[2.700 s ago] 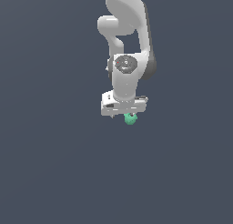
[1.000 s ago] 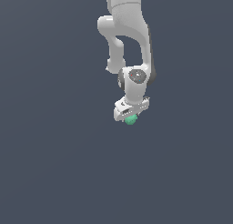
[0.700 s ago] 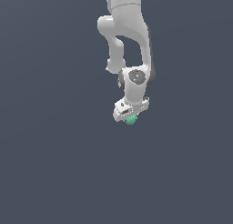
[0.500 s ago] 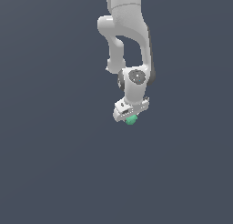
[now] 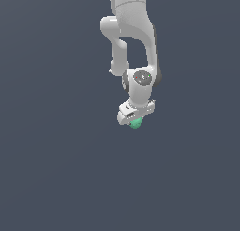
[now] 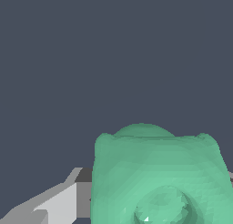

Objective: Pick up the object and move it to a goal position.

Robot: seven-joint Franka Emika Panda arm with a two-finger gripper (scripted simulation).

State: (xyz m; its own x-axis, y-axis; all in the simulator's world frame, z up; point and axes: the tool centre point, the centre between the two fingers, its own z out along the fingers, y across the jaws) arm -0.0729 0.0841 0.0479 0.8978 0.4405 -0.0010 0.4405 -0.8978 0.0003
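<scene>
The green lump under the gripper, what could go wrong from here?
1. The lump is rounded and sticks out below the gripper, so the hold may be shallow and it could slip out on a fast move.
2. In the wrist view the lump fills much of the frame and only one finger shows clearly, so the grip cannot be checked there.

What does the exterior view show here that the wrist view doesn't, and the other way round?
Only the exterior view shows the white arm reaching down, with the gripper at its end and the object as a small teal-green lump just under it.

Only the wrist view shows the object close up: bumpy, rounded, with a round dimple on its near face, and pale grey gripper parts beside it.

Both show the same teal-green object at the gripper against a plain dark grey background. Neither view shows clearly how the fingers stand on it.
</scene>
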